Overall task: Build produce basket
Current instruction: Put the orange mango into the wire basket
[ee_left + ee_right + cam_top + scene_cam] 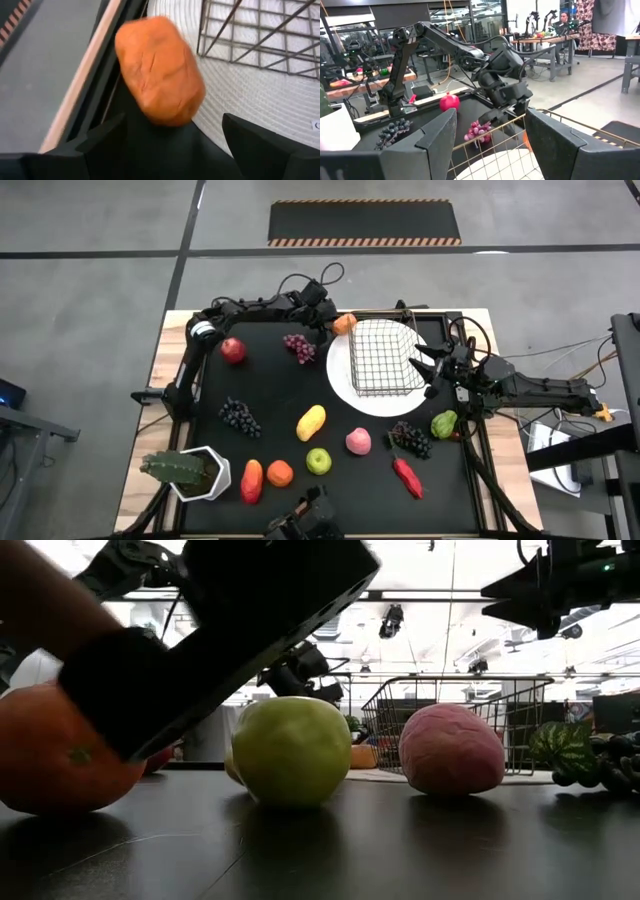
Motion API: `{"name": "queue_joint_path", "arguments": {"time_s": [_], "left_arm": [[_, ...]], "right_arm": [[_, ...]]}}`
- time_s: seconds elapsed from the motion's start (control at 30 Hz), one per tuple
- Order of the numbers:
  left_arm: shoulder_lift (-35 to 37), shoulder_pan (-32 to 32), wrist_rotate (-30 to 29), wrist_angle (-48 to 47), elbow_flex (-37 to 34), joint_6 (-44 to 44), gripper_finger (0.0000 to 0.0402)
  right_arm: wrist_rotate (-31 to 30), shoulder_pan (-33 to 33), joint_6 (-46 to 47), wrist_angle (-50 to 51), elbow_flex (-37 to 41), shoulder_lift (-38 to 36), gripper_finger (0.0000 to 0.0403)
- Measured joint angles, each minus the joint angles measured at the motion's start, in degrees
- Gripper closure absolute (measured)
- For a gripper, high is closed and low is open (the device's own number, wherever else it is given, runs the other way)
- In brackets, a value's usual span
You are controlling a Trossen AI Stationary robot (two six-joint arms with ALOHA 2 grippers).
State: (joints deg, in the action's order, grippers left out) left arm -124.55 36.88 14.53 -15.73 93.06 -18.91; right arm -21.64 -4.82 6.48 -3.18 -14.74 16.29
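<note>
Care matters most here: the left pincer point(338, 326) needs to settle squarely over the orange point(159, 70) before it shuts, because that fruit lies tight against the rim of the white plate point(340, 375), near the bench's point(275, 395) far edge. A grip across the orange's narrower width, with one finger on the plate side and one on the bench-edge side, looks safest; pinching off-centre would likely squirt it away. After that, I judge, the lift has to clear the wire wall of the basket point(385, 358), which stands just beyond the orange on the plate.

In the left wrist view the pincer's fingers point(107, 135) stand wide, with the orange ahead of them and between their lines, not yet enclosed. The left arm reaches across the far side of the bench, bent at the elbow, wrist tipped down towards the fruit.

The right pincer point(425, 368) is at the basket's opposite side, spread wide above the wire, seemingly placed to steady the basket. The right arm stretches in low from the bench's right side. The basket appears empty; the remaining produce lies scattered over the bench.
</note>
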Motion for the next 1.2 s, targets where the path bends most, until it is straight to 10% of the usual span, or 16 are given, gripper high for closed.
{"name": "queue_joint_path", "arguments": {"time_s": [0.67, 1.2], "left_arm": [[9.9, 0.0, -1.3, -0.8, -0.8, -1.0, 0.0096], [12.4, -0.3, -1.5, 21.3, -9.5, 7.0, 0.0096]], "right_arm": [[-2.0, -0.2, 0.9, -6.0, -0.9, 7.1, 0.0179], [-2.5, -4.3, -5.6, 11.7, -28.9, 28.2, 0.0258]]}}
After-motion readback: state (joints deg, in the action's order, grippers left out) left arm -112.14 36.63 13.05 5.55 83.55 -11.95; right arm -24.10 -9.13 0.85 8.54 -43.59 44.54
